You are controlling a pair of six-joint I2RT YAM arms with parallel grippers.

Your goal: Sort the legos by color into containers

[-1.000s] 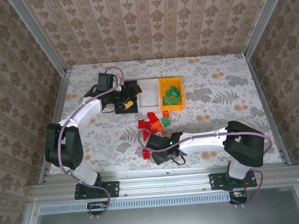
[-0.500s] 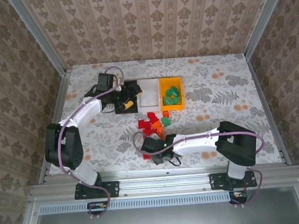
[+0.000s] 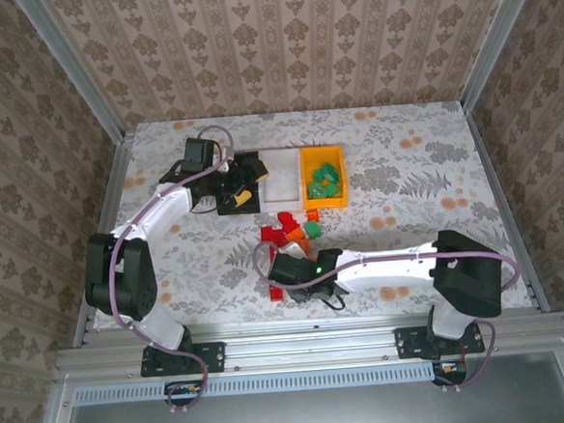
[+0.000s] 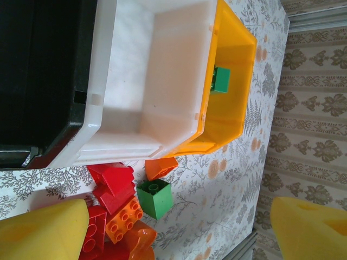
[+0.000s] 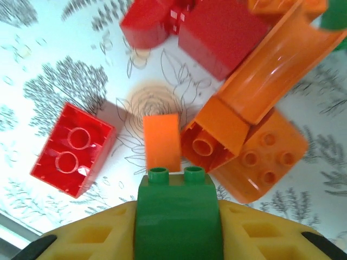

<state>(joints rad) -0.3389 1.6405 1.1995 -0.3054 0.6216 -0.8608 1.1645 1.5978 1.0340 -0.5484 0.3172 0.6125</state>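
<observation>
In the right wrist view my right gripper (image 5: 178, 230) is shut on a green lego (image 5: 178, 214) with two studs on top, held between the yellow pads (image 5: 89, 241) just above the table. Ahead of it lie a red lego (image 5: 73, 149), a small orange one (image 5: 161, 142) and bigger orange pieces (image 5: 255, 146). From above, this gripper (image 3: 291, 272) sits at the near edge of the lego pile (image 3: 288, 228). My left gripper (image 3: 242, 190) hangs open over the black container (image 3: 253, 163). Beside that stand the white container (image 3: 282, 178) and the yellow-orange one (image 3: 306, 183), which holds green legos (image 3: 325, 177).
The left wrist view shows the black bin (image 4: 38, 70), the white bin (image 4: 157, 70) and the yellow-orange bin (image 4: 236, 103) in a row, with red (image 4: 114, 181), orange (image 4: 161, 167) and green (image 4: 155, 199) legos just below them. A lone red lego (image 3: 276, 291) lies near the table's front edge.
My right gripper has closed on the green lego and shifted slightly up and toward the pile. The left arm has stayed still.
</observation>
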